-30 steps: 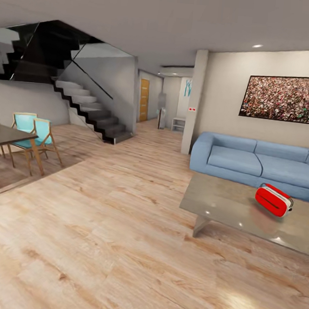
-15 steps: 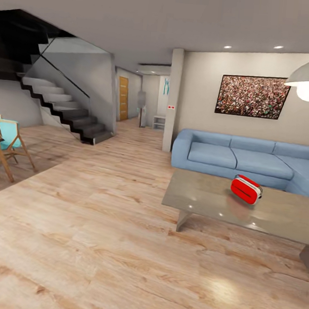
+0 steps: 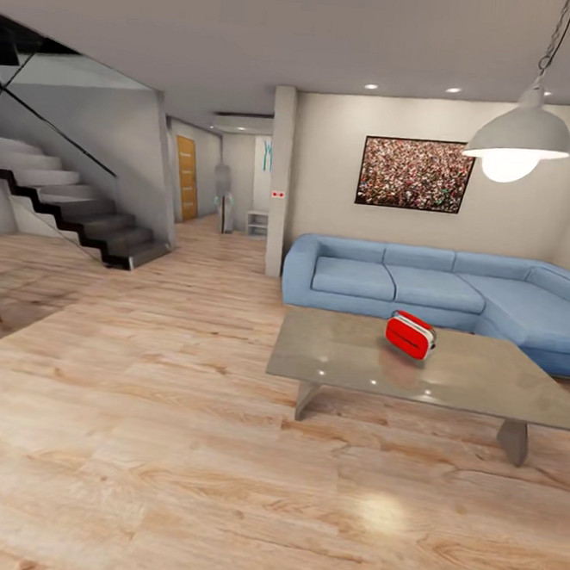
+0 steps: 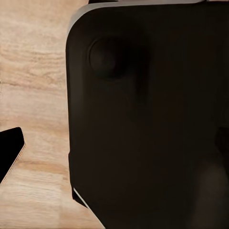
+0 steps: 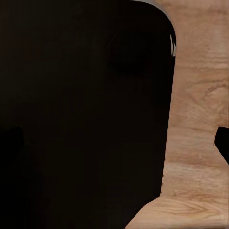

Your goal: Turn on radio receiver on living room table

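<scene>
The red radio receiver (image 3: 409,334) lies on the low grey-taupe table (image 3: 339,355), toward the table's far side and about midway between its left and right ends. The table stands on the light wood floor in front of the light blue L-shaped sofa (image 3: 423,288) of the living room, several steps ahead of me and to the right. In the left wrist view a large dark body panel (image 4: 148,114) sits close to the camera, with one dark fingertip (image 4: 9,152) at the edge over the floor. The right wrist view has a similar dark panel (image 5: 81,114) and a dark fingertip (image 5: 223,143).
A framed crowd photo (image 3: 414,174) hangs on the beige wall above the sofa. A white pendant lamp (image 3: 518,141) hangs over the table's right part. A pillar (image 3: 279,181) stands left of the sofa, and dark stairs (image 3: 76,206) rise at the left. Wood floor stretches between me and the table.
The whole head view has swung to the right. The table and radio now sit nearer the picture's middle, the dining chairs have slid out at the left, and the pendant lamp has come into view.
</scene>
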`<state>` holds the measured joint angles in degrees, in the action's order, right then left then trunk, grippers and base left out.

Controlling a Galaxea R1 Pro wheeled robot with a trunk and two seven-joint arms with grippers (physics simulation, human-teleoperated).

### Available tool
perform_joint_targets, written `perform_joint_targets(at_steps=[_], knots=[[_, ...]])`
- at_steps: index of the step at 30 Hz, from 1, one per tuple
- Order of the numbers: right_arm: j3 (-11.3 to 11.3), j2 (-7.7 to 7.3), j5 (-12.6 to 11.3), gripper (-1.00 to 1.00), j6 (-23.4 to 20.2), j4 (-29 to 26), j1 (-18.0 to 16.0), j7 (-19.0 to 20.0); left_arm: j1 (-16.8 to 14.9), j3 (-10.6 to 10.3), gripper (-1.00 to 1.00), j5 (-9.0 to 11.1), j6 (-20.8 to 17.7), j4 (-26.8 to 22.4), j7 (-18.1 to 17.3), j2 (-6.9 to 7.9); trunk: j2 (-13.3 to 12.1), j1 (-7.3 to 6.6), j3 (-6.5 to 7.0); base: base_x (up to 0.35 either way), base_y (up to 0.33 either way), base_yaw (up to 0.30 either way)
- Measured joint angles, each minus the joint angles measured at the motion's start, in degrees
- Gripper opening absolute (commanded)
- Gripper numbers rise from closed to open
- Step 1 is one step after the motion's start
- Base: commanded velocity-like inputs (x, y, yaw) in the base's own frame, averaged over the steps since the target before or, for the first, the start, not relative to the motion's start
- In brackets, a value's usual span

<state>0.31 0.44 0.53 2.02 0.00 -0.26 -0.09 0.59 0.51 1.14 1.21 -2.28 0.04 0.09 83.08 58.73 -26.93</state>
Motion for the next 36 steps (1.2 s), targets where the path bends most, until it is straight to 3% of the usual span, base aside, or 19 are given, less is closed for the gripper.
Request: perform_joint_targets(at_steps=[36], knots=[[-0.04,0.00,0.00,1.00,0.00,0.00,0.00,0.00,0.02,-0.07,1.00,0.01,0.00,0.00,-0.06,-0.06,0.00,0.00,0.00,0.000,0.000,-0.285]])
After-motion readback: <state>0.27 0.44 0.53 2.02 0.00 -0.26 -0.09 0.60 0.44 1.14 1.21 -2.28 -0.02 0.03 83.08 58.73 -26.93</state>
